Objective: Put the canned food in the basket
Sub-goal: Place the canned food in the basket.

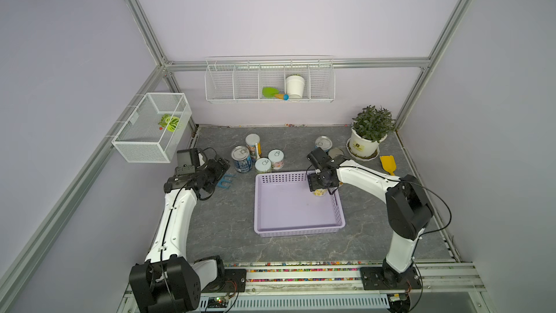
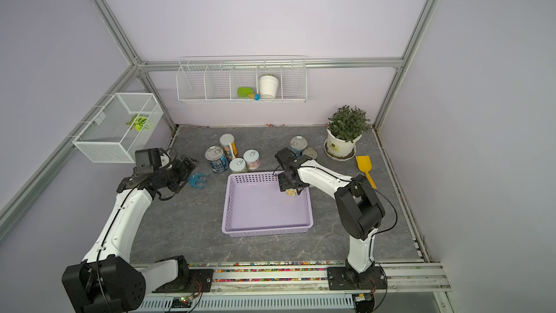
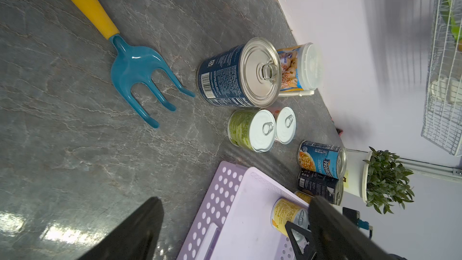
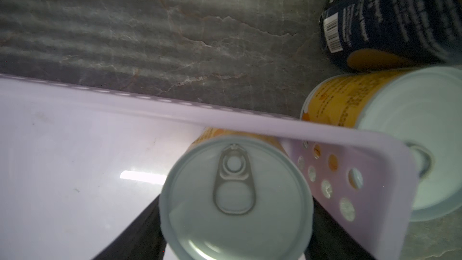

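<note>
Short yellow can [image 4: 235, 196] clamped in the right gripper [image 1: 319, 189], inside the basket [image 1: 298, 230] at its far right corner.
Left gripper [image 1: 222, 165] hovers, jaws apart, left of the basket by a blue fork [image 1: 225, 182]; other cans [image 1: 276, 158] stand outside on the table [image 1: 225, 230].

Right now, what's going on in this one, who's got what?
The right gripper has its jaws closed on a short yellow-labelled can, holding it inside the basket at its far right corner; whether it touches the floor is unclear. The left gripper is open and empty beside a blue garden fork, near four cans standing outside the basket.
</note>
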Available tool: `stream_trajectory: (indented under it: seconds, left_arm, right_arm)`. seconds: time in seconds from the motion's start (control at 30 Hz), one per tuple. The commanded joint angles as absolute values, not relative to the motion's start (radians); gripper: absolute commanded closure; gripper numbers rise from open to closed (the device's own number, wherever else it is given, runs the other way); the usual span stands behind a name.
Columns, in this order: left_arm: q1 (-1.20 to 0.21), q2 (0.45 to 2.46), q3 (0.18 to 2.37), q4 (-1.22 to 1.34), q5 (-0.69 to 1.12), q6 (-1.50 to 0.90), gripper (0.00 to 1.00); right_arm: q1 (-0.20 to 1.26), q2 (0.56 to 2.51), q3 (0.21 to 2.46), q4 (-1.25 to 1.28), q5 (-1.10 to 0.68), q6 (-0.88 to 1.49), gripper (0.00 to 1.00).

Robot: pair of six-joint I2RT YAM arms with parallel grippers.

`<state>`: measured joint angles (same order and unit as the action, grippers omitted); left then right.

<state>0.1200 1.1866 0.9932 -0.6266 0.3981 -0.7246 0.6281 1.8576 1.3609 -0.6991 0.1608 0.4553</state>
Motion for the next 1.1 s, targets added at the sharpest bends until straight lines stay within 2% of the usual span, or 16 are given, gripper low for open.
stream_trajectory:
  seconds: [0.0, 0.33, 0.47, 0.53, 0.67, 0.73, 0.9, 1.07]
  left_arm:
    - [0.125, 1.175, 1.007, -0.620, 0.406, -0.717, 0.05]
    - [0.126, 1.158, 0.971, -0.561, 0.438, -0.725, 0.05]
    - [0.126, 1.158, 0.968, -0.559, 0.418, -0.728, 0.04]
    - [0.126, 1.164, 0.963, -0.552, 0.415, -0.733, 0.04]
    - [0.108, 1.185, 0.964, -0.546, 0.380, -0.734, 0.04]
    - [0.054, 1.205, 0.990, -0.554, 0.314, -0.707, 0.04]
    - [-0.219, 1.374, 1.202, -0.676, -0.026, -0.640, 0.02]
    - [-0.238, 1.541, 1.303, -0.725, -0.176, -0.600, 0.02]
  right_arm:
    - [0.629, 1.854, 1.391, -0.699, 0.200, 0.457, 0.29]
    - [0.629, 1.803, 1.384, -0.685, 0.221, 0.446, 0.17]
    - [0.629, 1.798, 1.385, -0.688, 0.219, 0.445, 0.09]
    - [0.628, 1.798, 1.388, -0.690, 0.219, 0.444, 0.02]
    - [0.628, 1.786, 1.396, -0.698, 0.218, 0.438, 0.02]
    - [0.628, 1.768, 1.399, -0.703, 0.215, 0.435, 0.02]
    - [0.628, 1.679, 1.378, -0.708, 0.193, 0.429, 0.02]
    - [0.629, 1.531, 1.317, -0.707, 0.195, 0.471, 0.02]
